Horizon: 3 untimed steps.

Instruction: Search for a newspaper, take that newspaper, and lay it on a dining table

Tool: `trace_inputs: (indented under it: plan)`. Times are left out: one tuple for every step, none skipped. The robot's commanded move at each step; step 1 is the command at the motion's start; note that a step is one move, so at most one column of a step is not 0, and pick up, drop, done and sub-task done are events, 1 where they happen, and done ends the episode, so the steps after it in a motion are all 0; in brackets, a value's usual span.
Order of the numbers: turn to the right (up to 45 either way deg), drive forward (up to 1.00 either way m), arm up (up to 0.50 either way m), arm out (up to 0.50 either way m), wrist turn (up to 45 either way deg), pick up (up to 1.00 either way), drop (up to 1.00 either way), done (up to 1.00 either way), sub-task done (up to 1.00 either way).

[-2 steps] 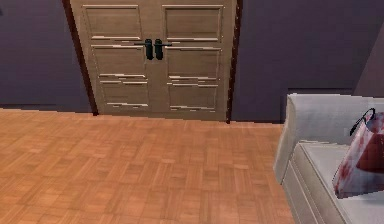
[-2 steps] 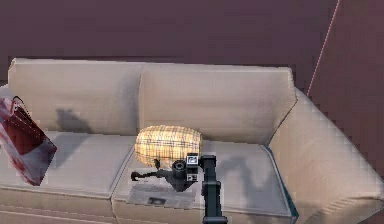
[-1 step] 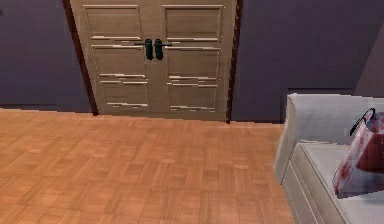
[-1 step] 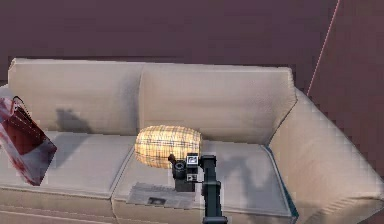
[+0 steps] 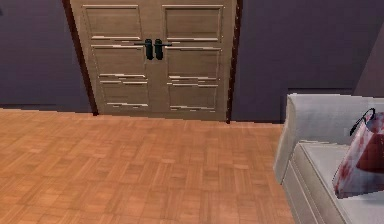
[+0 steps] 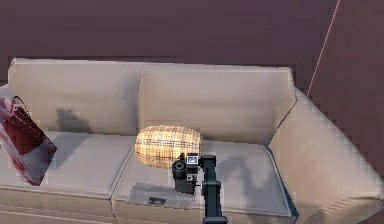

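Observation:
My gripper [image 6: 181, 166] is at the end of the dark arm [image 6: 211, 195], above the seat of a beige sofa [image 6: 215, 100]. A round plaid cushion [image 6: 167, 146] lies on the seat just behind and left of the gripper, so I cannot tell whether the gripper holds anything. A flat grey newspaper lies near the seat's front edge.
A red and white patterned shopping bag leans at the sofa's left end and shows again [image 5: 360, 155] on the sofa arm [image 5: 300, 120] at the forward view's right. Cream double doors [image 5: 160, 55] with dark handles stand ahead in a purple wall. Open parquet floor [image 5: 130, 165] lies before them.

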Motion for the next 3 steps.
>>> trace_inputs:
  plan:
    - [0.0, 0.00, -0.30, 0.00, 0.0, 0.00, 0.00, 0.00, 0.00]
    - [0.0, 0.00, 0.00, 0.00, 0.0, 1.00, 0.00, 0.00, 0.00]
    - [0.0, 0.00, 0.10, 0.00, 0.0, 0.00, 0.00, 0.00, 0.00]
